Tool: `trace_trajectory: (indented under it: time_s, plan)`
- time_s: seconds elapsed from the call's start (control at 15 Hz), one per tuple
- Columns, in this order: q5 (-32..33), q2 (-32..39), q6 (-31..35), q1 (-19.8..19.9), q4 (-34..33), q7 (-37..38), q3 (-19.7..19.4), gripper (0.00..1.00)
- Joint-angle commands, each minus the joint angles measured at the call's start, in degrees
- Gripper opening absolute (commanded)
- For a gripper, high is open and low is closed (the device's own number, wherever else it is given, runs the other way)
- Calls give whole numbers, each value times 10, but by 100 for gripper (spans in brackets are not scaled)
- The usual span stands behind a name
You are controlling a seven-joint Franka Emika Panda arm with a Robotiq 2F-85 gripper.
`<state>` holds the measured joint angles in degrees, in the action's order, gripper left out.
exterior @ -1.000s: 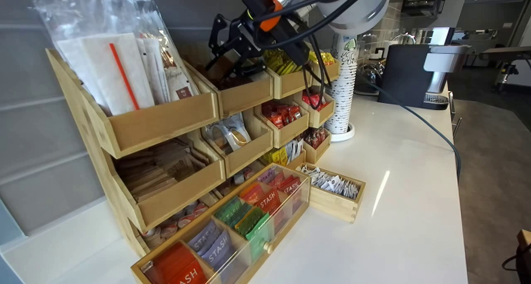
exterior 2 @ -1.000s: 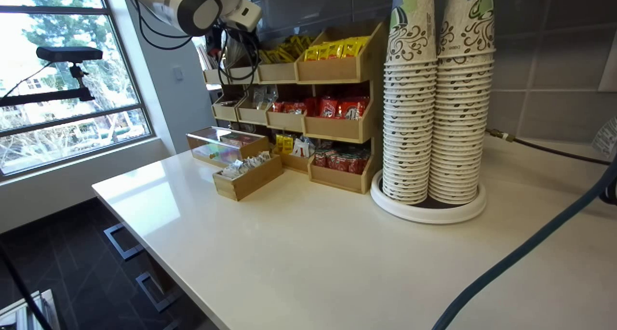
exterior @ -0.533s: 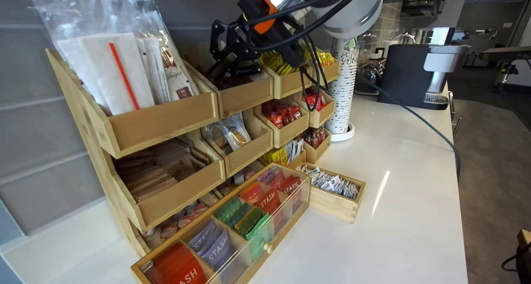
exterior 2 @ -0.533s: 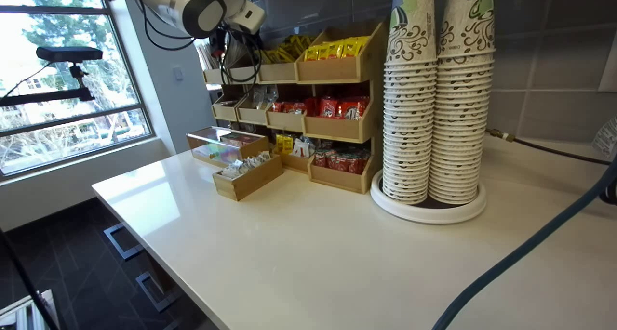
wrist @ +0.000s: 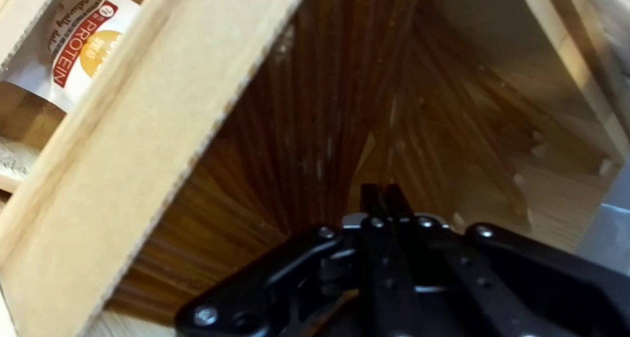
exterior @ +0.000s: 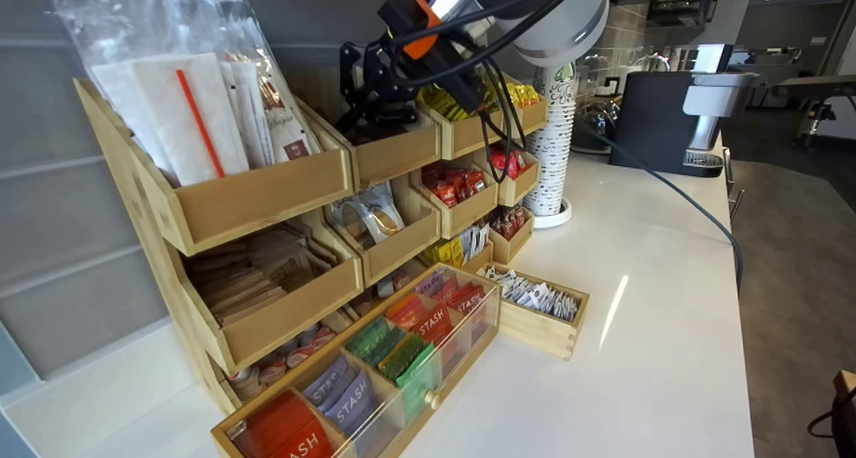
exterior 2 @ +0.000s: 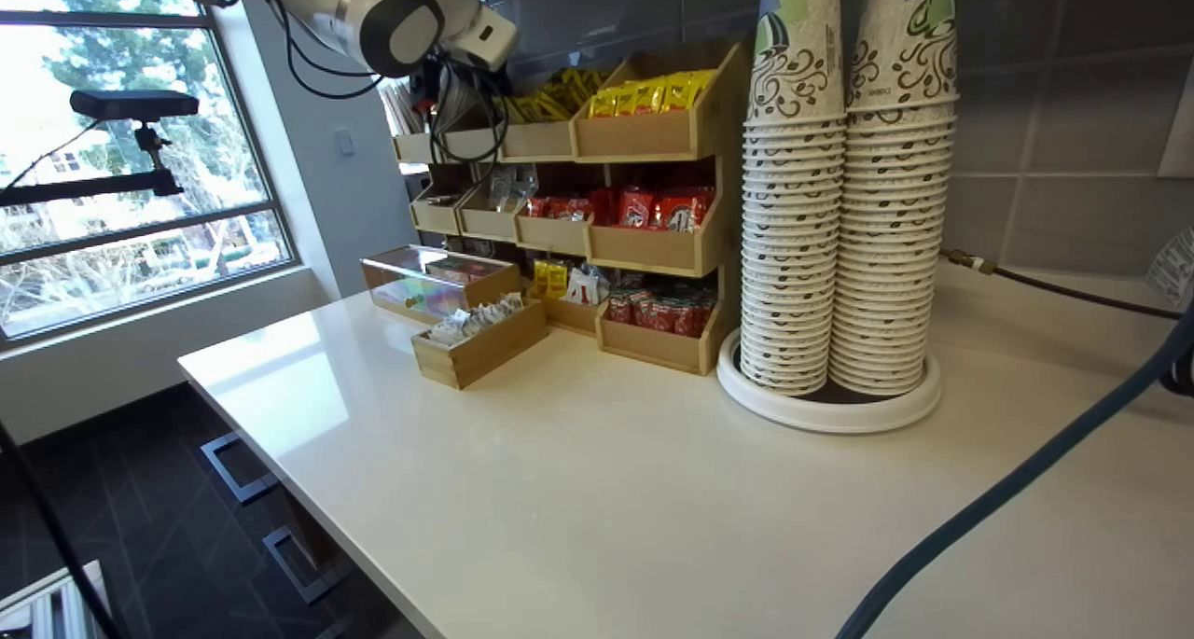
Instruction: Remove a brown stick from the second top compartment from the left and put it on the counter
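Sticks (wrist: 315, 106): many, thin, straight, brown, bunched inside the compartment (exterior: 396, 154), some splayed at an angle to the rest; blurry in wrist view, can't tell which one is the target. Compartment: pale wood, sloped side walls, top row, second from left; interior mostly dark in an exterior view. Counter (exterior 2: 578, 490): long, white, below the compartment, glossy with glare in both exterior views.

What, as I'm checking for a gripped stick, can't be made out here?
Whether the black jointed gripper pinches one of the thin brown wooden sticks: wrist view, dark blur at its tips.
Bottom of the pale wooden slope-fronted bin: in an exterior view, hidden by its front panel.
Top of one patterned white paper-cup stack: in an exterior view, cut off by the upper edge.
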<state>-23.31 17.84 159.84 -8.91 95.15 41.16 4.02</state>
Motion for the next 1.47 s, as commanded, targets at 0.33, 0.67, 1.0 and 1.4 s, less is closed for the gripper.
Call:
trace_trajectory:
  time_s: [0.33, 0.67, 1.0, 1.4]
  plan:
    - [3, -14, -24, 3, -4, 24, -3, 1]
    - [-4, -57, -17, 9, 25, 28, -2, 1]
    - [15, -111, -28, 7, 74, 55, -8, 1]
    - [10, -173, -37, 10, 156, 49, 2, 1]
